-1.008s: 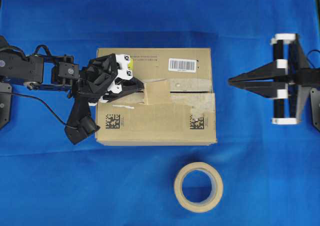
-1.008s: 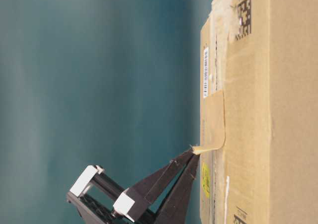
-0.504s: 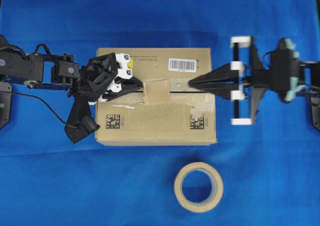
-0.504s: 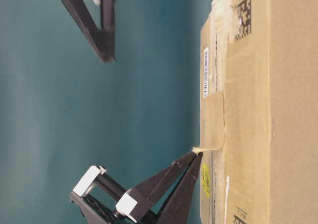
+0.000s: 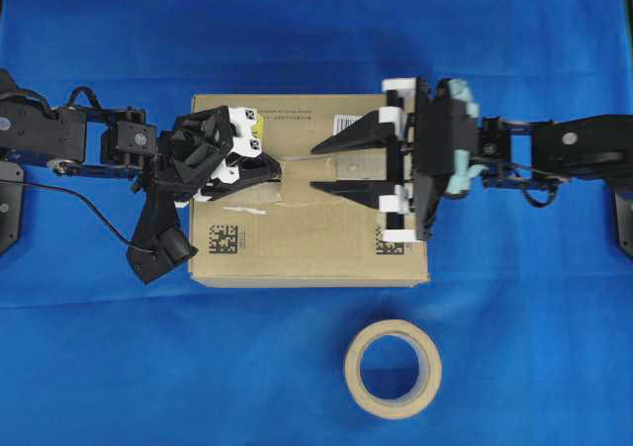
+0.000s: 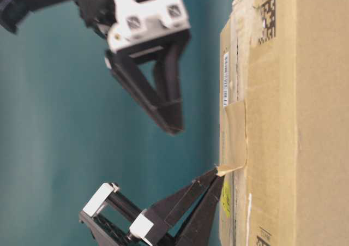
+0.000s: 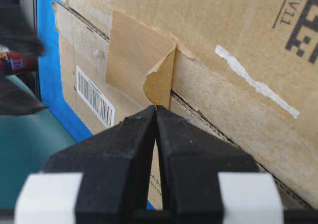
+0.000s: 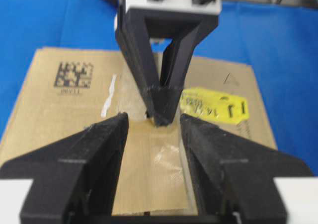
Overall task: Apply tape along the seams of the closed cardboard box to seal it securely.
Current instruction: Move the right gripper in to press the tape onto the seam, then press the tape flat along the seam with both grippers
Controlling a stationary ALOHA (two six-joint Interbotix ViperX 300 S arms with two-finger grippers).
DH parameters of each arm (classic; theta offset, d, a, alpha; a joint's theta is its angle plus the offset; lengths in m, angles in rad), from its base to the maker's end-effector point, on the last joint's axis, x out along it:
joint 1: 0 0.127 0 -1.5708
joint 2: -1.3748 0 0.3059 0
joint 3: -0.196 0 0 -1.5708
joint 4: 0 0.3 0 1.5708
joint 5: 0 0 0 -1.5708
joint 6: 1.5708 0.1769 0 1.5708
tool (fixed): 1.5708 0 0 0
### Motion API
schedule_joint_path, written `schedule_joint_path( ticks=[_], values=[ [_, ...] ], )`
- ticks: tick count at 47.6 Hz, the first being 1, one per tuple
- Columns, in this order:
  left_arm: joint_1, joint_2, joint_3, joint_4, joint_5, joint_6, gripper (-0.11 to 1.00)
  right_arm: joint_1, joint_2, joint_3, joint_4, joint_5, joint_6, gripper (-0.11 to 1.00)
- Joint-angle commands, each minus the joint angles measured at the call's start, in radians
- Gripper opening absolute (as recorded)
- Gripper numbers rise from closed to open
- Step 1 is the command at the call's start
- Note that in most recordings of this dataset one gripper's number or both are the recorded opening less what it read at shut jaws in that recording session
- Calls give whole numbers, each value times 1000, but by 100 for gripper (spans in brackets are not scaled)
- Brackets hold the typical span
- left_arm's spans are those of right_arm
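The cardboard box (image 5: 309, 189) sits on the blue cloth (image 5: 99, 367), and everything happens on its top face. The left gripper (image 5: 278, 169) is pinched fully closed on the curled corner of the tape (image 7: 141, 60), right at the left end of that small tan patch, which lies across the seams (image 7: 218, 129) near the middle of the box top. The right gripper (image 5: 318, 166) hangs above the box with its jaws spread wide, holding nothing, the two fingers straddling the patch from the opposite side.

Here is the risk, as I read it: most of the tape looks stuck down, but the held corner is lifted and folded back on itself. If the open claw presses down while that corner is held up, the fold could crease into the patch or stick to itself, leaving the seam line uncovered there. The two sets of fingertips are also very near each other over the box, so a clash is possible. A pull from the left could peel the patch off. The tape roll (image 5: 393, 369) lies clear of the box, near its front edge.
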Motion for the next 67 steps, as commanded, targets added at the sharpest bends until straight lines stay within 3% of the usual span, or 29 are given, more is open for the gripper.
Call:
schedule_joint_path(
  ticks=[1,26,53,58,67],
  values=[
    [-2,-12,-8,2,-8,-5,0,-2,18,-31,3,-8,2,47],
    [0,-8,-15,-2,-8,-21,0,-17,117,-28,-3,-9,0,47],
    [2,-8,-17,-3,25,-92,1,-34,129,-31,6,-6,2,47],
    [5,-8,-18,-3,32,-100,12,-34,129,-31,6,-8,2,47],
    [28,-11,-18,-3,35,-95,55,-34,129,-32,6,-6,2,47]
  ],
)
